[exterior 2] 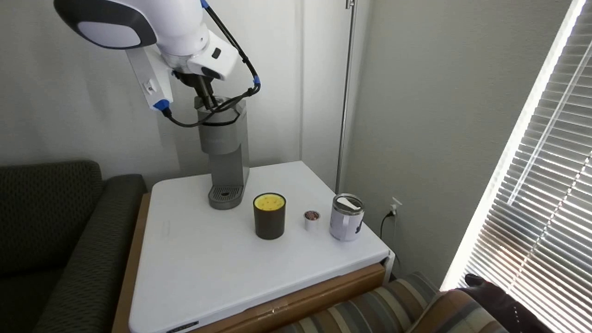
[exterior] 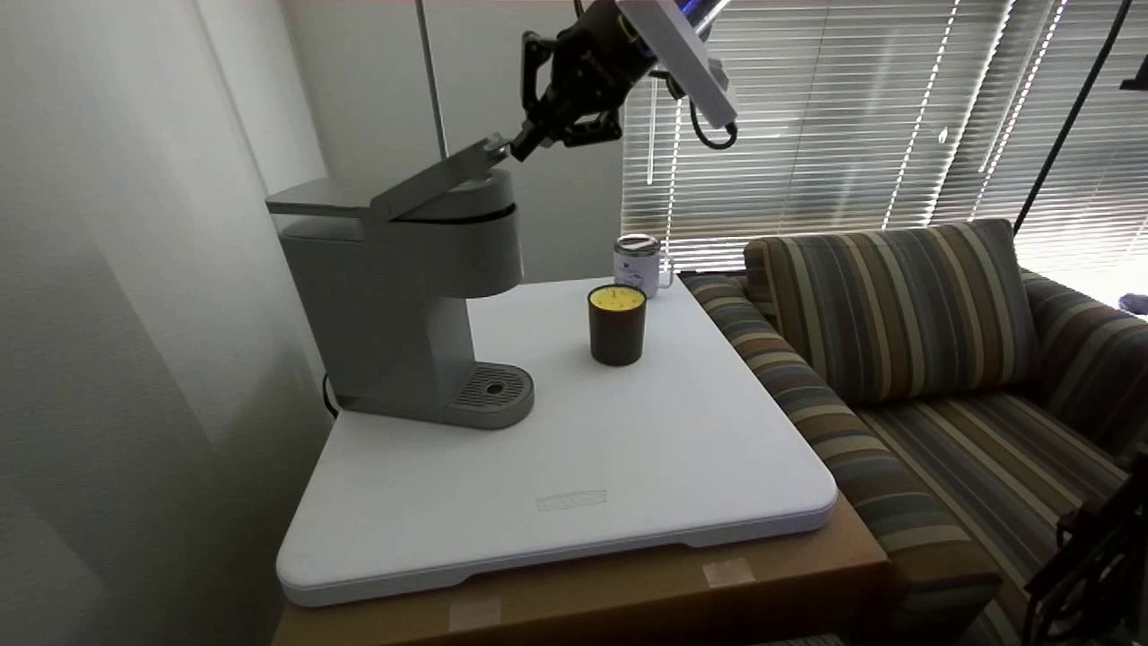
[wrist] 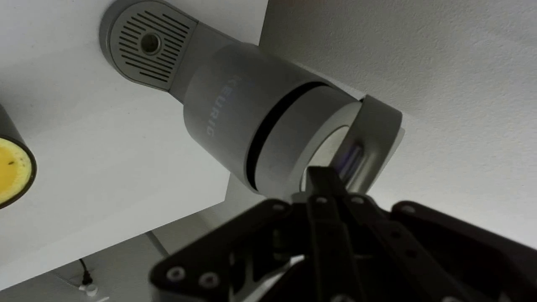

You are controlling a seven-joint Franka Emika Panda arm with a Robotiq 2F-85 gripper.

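In an exterior view, the gripper [exterior 2: 212, 106] pointed down at a coffee maker [exterior 2: 222, 139]. A pod [exterior 2: 311, 223] stood between a candle [exterior 2: 269, 224] and a mug [exterior 2: 344, 225].

Coffee maker [exterior: 404, 269] grey; tool [wrist: 322, 176] black; tabletop [exterior: 682, 431] white; jar [exterior: 617, 337] dark brown; sofa [exterior: 960, 449] striped.

Exterior views downward across the same tabletop [exterior: 646, 440]; dim wrist view apparently close above coffee maker [wrist: 251, 90].
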